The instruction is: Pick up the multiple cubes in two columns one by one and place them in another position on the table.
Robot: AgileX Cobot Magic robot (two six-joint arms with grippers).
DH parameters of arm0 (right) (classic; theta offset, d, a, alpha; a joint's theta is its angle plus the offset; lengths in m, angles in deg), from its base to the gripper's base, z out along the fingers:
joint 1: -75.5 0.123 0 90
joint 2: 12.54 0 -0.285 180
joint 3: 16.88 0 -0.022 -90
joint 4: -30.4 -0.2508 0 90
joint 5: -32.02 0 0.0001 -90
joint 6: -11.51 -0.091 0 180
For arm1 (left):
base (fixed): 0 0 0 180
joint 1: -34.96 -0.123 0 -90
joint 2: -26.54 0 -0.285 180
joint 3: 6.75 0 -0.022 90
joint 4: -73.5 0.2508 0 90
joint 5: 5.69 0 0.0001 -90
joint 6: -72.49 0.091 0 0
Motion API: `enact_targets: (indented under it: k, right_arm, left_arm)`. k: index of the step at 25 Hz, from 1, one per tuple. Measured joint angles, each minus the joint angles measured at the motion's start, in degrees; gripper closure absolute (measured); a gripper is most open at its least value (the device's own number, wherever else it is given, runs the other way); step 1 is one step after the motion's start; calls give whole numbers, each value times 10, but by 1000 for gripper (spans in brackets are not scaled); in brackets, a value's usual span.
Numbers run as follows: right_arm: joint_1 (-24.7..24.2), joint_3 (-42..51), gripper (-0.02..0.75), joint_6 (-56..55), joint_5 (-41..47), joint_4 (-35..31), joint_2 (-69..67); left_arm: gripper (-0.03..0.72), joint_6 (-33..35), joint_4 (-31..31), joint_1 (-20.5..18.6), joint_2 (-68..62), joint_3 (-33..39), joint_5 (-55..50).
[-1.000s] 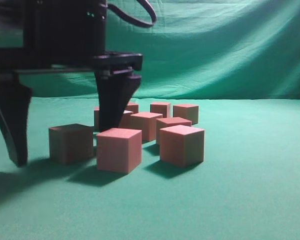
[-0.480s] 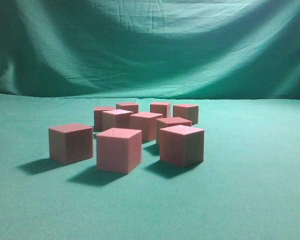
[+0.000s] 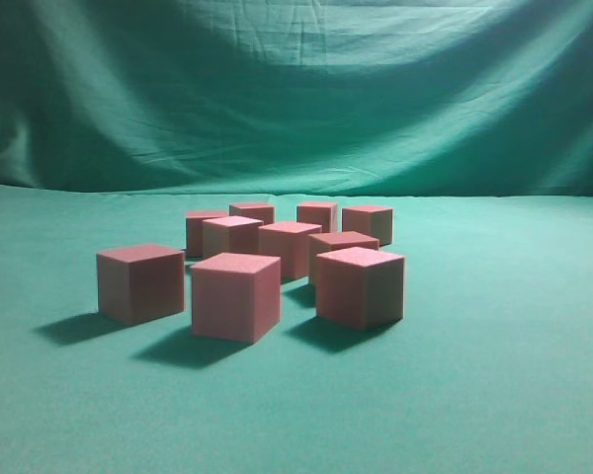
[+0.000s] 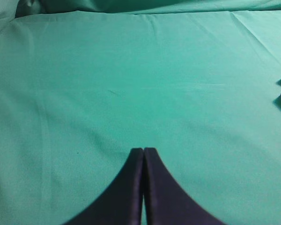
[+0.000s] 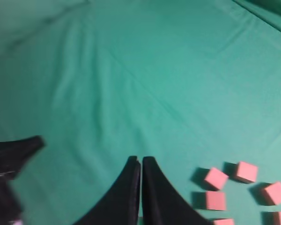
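In the exterior view, ten cubes (image 3: pixel 235 296) sit in a loose cluster on the green counter (image 3: pixel 494 375), with a draped green backdrop (image 3: pixel 376 89) behind them. Taking the nearest, middle-front cube as the landmark: one cube stands just to its left, apart from it; another stands to its right, turned at a slight angle. The remaining seven lie behind it in two rough rows, closely packed, some overlapping in sight so that contact cannot be told. No arm appears here.

In the left wrist view, the left tool (image 4: pixel 143 151) hangs over bare cloth with its two black fingers pressed together, holding nothing. Slivers of two cubes show at the right edge, well apart from the tool.

In the right wrist view, the right tool (image 5: pixel 140 160) is likewise closed tip to tip and empty. Several cubes (image 5: pixel 216 178) lie to its right, near the bottom corner, apart from it. A blurred dark shape (image 5: pixel 9 159) sits to its left.
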Motion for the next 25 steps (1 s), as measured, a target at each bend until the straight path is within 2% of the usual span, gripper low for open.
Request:
enact_targets:
  k: [5,10,17,21,25]
  right_arm:
    - [0,-2,738,1,5,-59,69]
    - [0,-2,738,65,10,-115,120]
    - [0,6,738,100,9,-136,196]
    - [0,82,738,101,9,-107,266]
    - [0,214,738,101,9,-81,348]
  left_arm:
    - [688,0,0,0,0,0,0]
    - [688,0,0,0,0,0,0]
    - [688,0,0,0,0,0,0]
    - [688,0,0,0,0,0,0]
    - [688,0,0,0,0,0,0]
